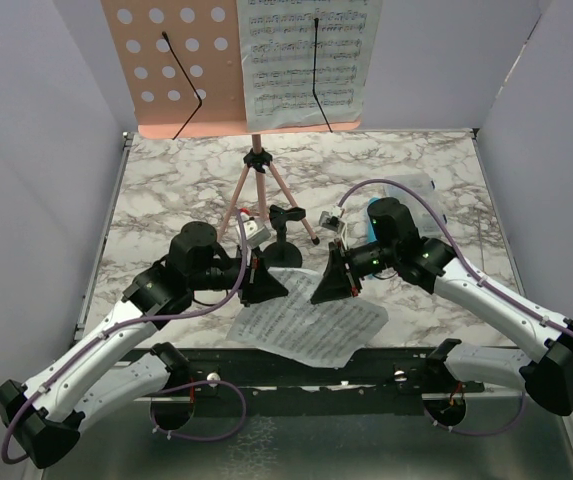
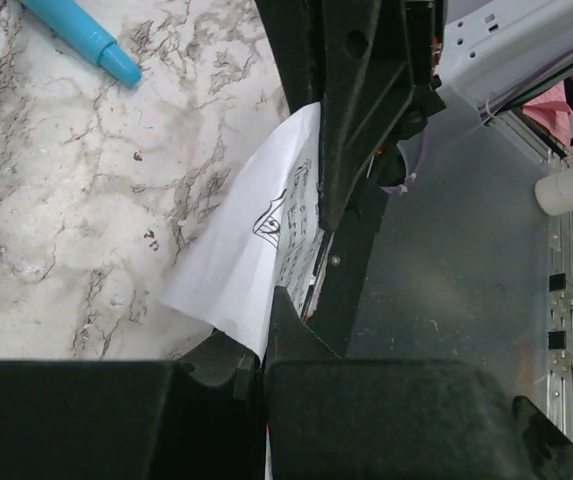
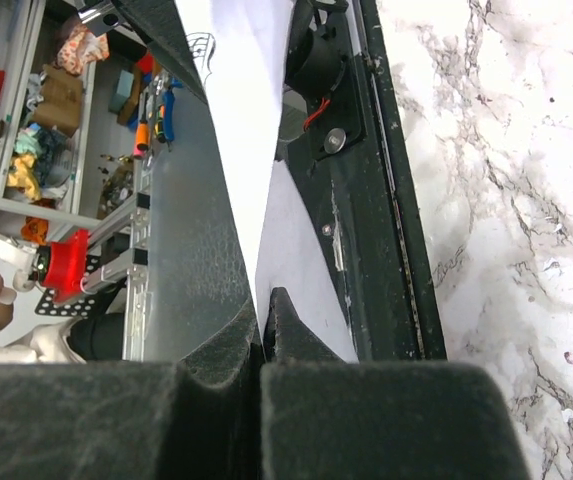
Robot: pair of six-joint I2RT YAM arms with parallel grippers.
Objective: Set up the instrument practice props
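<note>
**Desk** [image 1: 166, 190]: white-and-grey marbled surface, smooth, walled in pale panels.

1. **Pink music stand** [image 1: 171, 65]: flat panel dotted with round holes, carried upright on thin tripod legs at the rear centre of the desk.
2. **Left claw** [image 2: 264, 350]: black, matte; clenched on the upper middle of item 5.
3. **Black mic stand** [image 1: 284, 245]: short stem on a round base, set just before the tripod legs.
4. **Mounted sheet-music page** [image 1: 306, 60]: white, printed with staves, held on the right half of the pink panel by a thin black wire arm.
5. **Loose sheet-music page** [image 1: 311, 325]: white, creased, spread over the near desk edge between both claws.
6. **Right claw** [image 3: 264, 300]: clenched on the upper middle of item 5.
7. **Blue toy microphone** [image 2: 76, 32]: smooth plastic cylinder, laid on the marble.
8. **Clear plastic box** [image 1: 421, 200]: far right, partly hidden by the arm.
</note>
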